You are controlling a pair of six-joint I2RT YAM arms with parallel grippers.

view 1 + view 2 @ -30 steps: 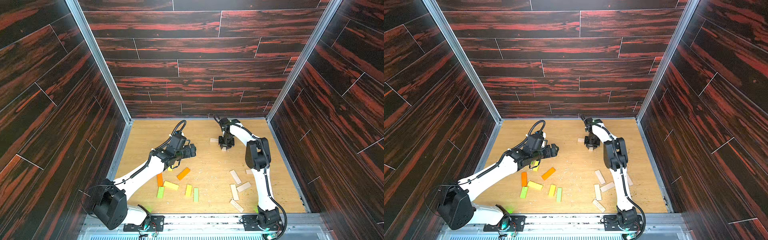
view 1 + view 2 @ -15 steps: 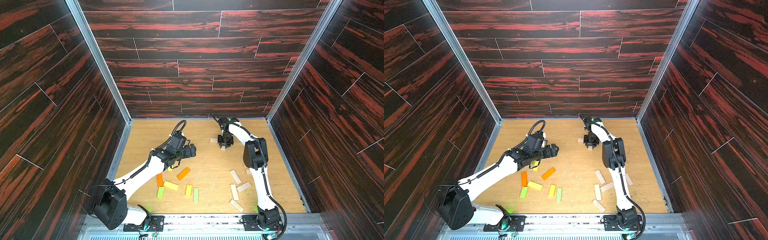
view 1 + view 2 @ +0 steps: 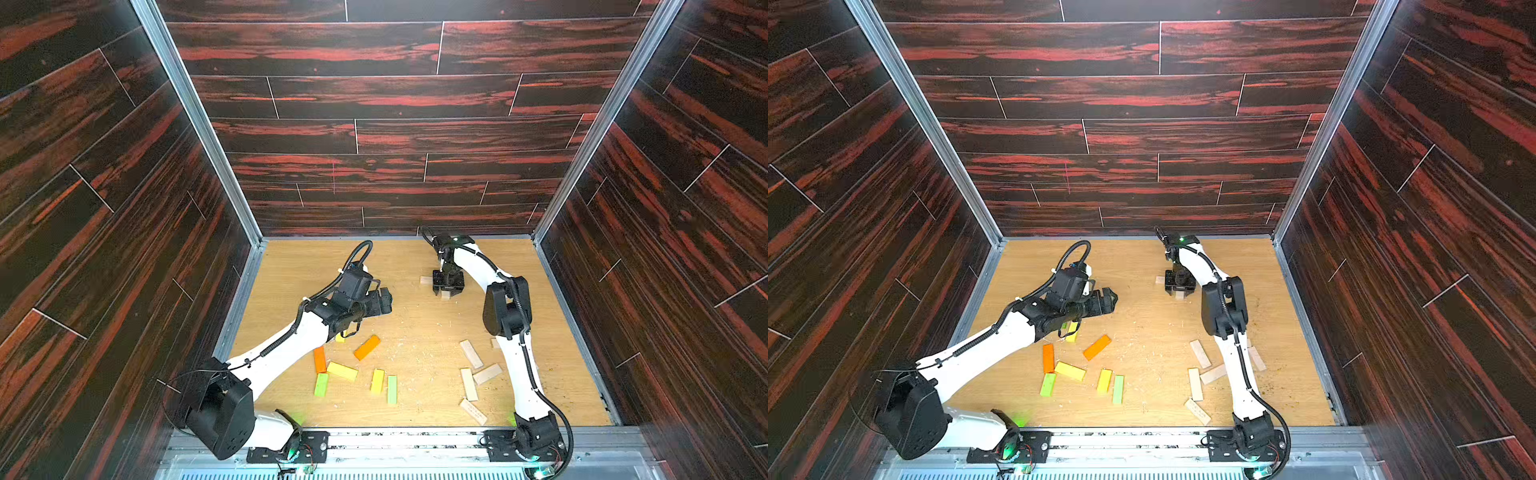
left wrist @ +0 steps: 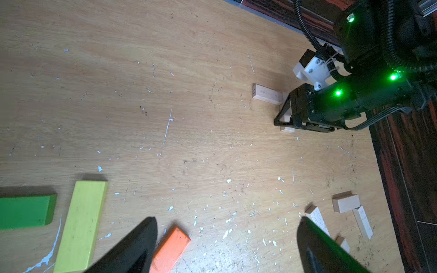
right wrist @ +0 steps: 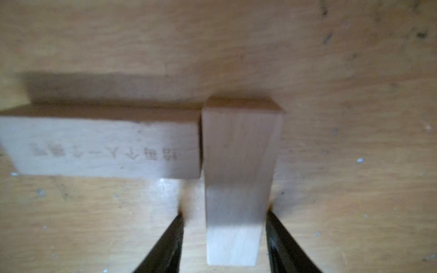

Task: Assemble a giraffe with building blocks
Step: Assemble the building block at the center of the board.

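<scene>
Two pale building blocks lie at the table's far middle, forming an L: a printed one [image 5: 101, 146] crosswise and a plain one [image 5: 238, 165] butted against its end. My right gripper [image 5: 224, 212] points down over the plain block [image 3: 445, 295], jaws open, with a gap at one finger. My left gripper [image 3: 384, 301] hovers open and empty mid-table, an orange block [image 4: 170, 250] beside one finger [image 4: 142, 236]. Orange [image 3: 367, 347], yellow [image 3: 342, 371] and green [image 3: 392, 389] blocks lie scattered front left.
Several loose pale planks [image 3: 471, 354] lie front right beside the right arm's lower link [image 3: 519, 365]. Dark wood-look walls close in three sides; a metal rail [image 3: 395, 440] runs along the front edge. White flecks dot the tabletop [image 4: 165, 71].
My right gripper's jaws have spread apart from the plain pale block, which now rests on the table. The left arm has not moved.
</scene>
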